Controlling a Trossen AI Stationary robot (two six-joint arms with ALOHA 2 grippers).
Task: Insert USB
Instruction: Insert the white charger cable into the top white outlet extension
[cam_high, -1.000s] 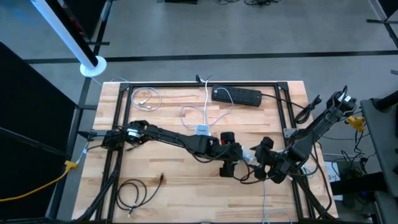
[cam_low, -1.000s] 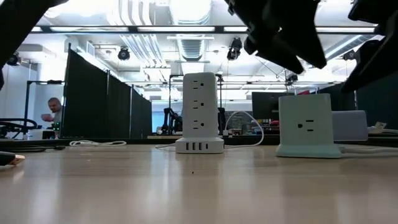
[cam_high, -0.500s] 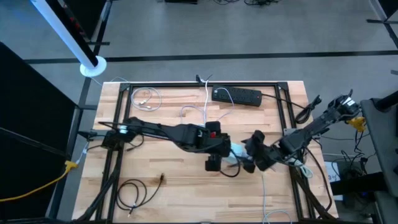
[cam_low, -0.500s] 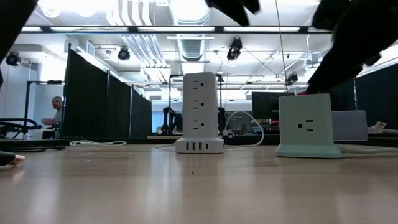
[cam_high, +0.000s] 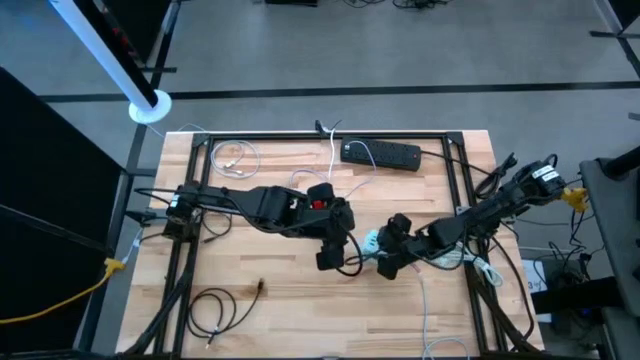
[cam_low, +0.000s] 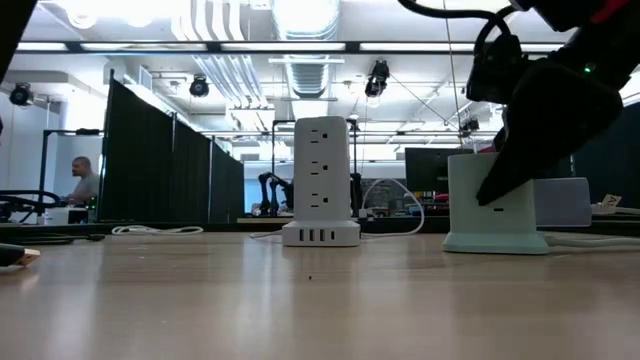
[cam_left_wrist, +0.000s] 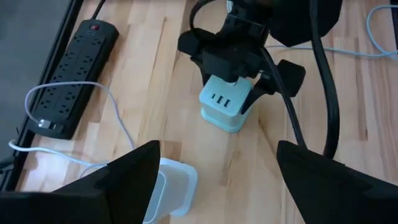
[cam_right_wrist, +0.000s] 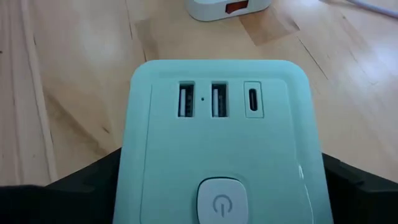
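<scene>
A mint-green cube power hub (cam_right_wrist: 217, 155) stands on the wooden table right of centre (cam_high: 372, 240). Its top carries two USB-A ports (cam_right_wrist: 202, 99), one USB-C port and a power button. My right gripper (cam_right_wrist: 221, 165) comes slanting down from the table's right, with one finger on each side of the cube (cam_left_wrist: 225, 106). My left gripper (cam_left_wrist: 214, 155) hangs open and empty above the table, left of the cube (cam_high: 328, 258). A dark coiled cable with a brownish plug end (cam_high: 260, 287) lies at the near left. My right gripper has its fingers (cam_right_wrist: 87, 180) along the cube's two opposite side walls (cam_right_wrist: 134, 168), slanting down from the table's right. They touch the walls. The cube stands upright with its base on the table.
A white tower power strip (cam_low: 320, 180) stands near the table's middle, below my left gripper (cam_left_wrist: 171, 186). A black power strip (cam_high: 380, 153) lies at the far edge. White cables loop at the far left (cam_high: 235, 157). A person (cam_low: 85, 185) sits in the room behind.
My left gripper has risen and drawn back toward the table's left, away from the cube. My right gripper has moved toward the table's left and down, so that its fingers now stand on either side of the cube. The cube has kept its place.
</scene>
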